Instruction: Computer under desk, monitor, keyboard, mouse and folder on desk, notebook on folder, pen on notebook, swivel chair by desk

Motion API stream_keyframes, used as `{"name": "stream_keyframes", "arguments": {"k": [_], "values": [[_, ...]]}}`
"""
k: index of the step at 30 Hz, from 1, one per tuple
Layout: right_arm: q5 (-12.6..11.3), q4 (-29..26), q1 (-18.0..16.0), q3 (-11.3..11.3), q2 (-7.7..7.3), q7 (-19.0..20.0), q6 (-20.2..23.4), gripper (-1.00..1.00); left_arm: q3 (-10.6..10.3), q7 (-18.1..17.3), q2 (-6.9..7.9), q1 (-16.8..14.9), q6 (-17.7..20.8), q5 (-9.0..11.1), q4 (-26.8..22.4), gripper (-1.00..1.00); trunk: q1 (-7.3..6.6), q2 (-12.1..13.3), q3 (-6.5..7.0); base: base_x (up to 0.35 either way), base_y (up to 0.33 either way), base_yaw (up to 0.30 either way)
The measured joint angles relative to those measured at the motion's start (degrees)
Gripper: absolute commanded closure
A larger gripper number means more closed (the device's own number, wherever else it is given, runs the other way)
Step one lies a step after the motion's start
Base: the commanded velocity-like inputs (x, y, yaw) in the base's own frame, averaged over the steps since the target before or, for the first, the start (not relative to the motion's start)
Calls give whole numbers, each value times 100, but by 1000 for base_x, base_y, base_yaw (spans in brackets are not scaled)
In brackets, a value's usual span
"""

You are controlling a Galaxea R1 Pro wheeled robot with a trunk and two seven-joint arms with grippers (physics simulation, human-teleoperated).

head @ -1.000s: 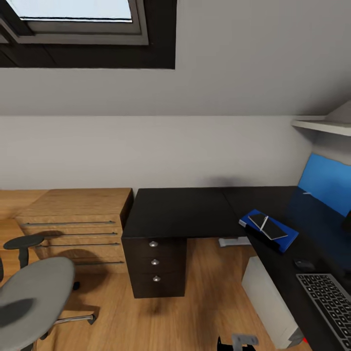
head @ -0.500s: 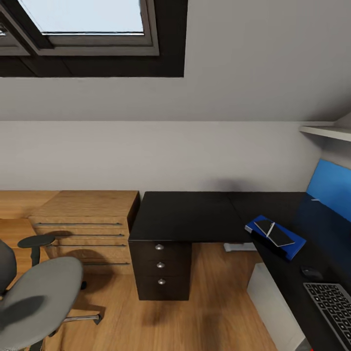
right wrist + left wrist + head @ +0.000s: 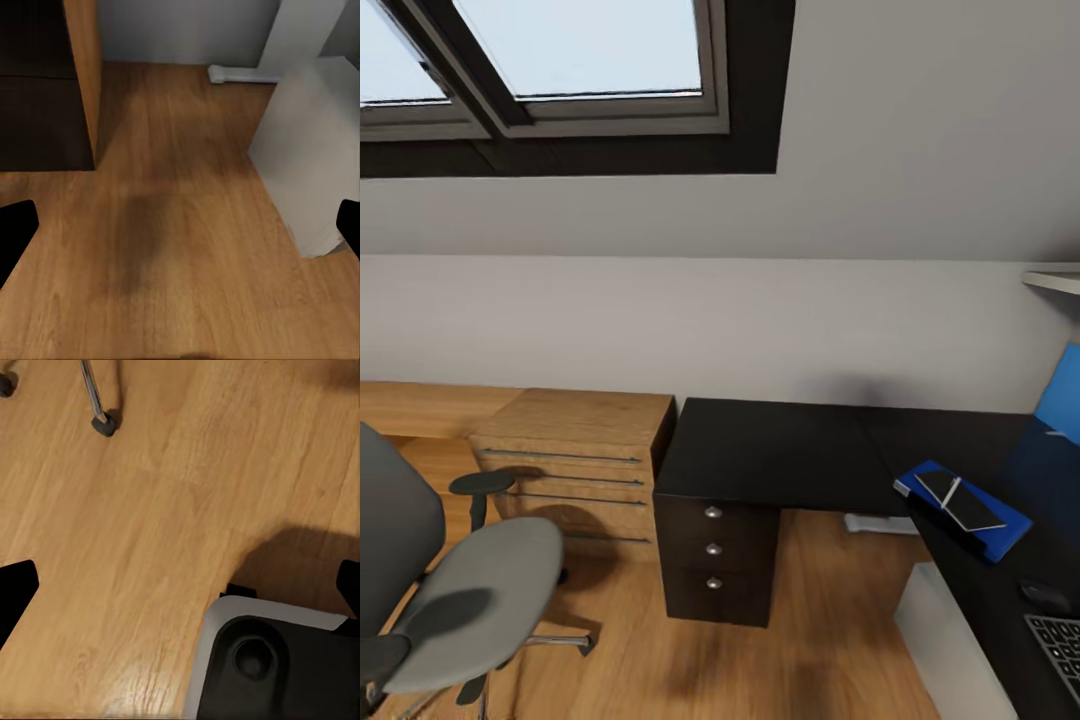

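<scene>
1. The attic bedroom had a sloped white ceiling, a skylight [image 3: 560, 60] and a wood floor [image 3: 830, 640].
2. The swivel chair [image 3: 470, 590] stood on that floor, well apart from the black desk [image 3: 780, 450], beside a wooden chest [image 3: 575, 460].
3. It would likely roll easily on its castors [image 3: 103, 424]; the armrest [image 3: 482, 484] or seat edge looked the best hold.
4. On the desk, the blue folder [image 3: 1000, 530] carried the notebook [image 3: 960, 500] and pen [image 3: 952, 492], near the mouse [image 3: 1045, 597] and keyboard [image 3: 1060, 640].
5. The pale computer [image 3: 307, 157] stood beneath.
6. Both grippers, the left gripper [image 3: 180, 585] and the right gripper [image 3: 180, 225], hung spread wide over the floor, holding nothing.

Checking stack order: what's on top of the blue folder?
On the folder lies the dark notebook, with the white pen across it. The folder area beneath the notebook is covered.
</scene>
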Motion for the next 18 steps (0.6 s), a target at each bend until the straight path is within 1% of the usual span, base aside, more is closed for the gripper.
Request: {"name": "stream_keyframes", "arguments": {"k": [1, 2, 3, 4, 6, 7, 10, 12, 14, 15, 18], "values": [[3, 1, 8, 4, -2, 0, -35, -100, 2, -28, 2, 0, -40, 161, 9, -100, -22, 40, 22, 0, 0, 251], [3, 2, 14, 6, -2, -1, -60, -100, 1, -40, 4, 0, -86, 262, 12, -100, -44, 80, 44, 0, 0, 270], [-45, 0, 32, -3, 2, -24, -124, -100, 8, -89, -9, 0, -868, 963, 33, -100, -66, 120, 63, 0, 0, 273], [-82, 1, 34, -2, 5, -54, -135, -100, -1, -98, -17, 0, -1164, 1150, 51, -100, -88, 161, 82, 0, 0, 274], [-113, 1, 36, -1, 11, -109, -141, -100, -9, -102, -22, 0, -1343, 1262, 66, -100, -132, 241, 119, 0, 0, 276], [-155, 0, 37, -3, 34, -250, -149, -100, -19, -110, -41, 0, -1511, 1368, 78, -100, -154, 281, 137, 0, 0, 277], [-170, -1, 38, 2, 51, -423, -163, -100, -29, -115, -84, 0, -1592, 1424, 86, -100, -220, 402, 192, 0, 0, 278], [-175, -1, 39, 5, 83, -534, -169, -100, -32, -108, -107, 0, -1610, 1441, 88, -100, -220, 403, 192, 0, 0, 278], [-175, -2, 38, 3, 100, -574, -170, -100, -32, -102, -107, 0, -1546, 1448, 88, -100, -220, 403, 193, 0, 0, 280], [-177, -2, 39, 3, 112, -594, -171, -100, -32, -110, -96, 0, -1255, 1454, 89, -100, -220, 403, 192, 0, 0, 281], [-176, -2, 38, 1, 120, -604, -172, -100, -35, -113, -84, 0, -1076, 1453, 87, -100, -221, 404, 192, 0, 0, 281]]}}
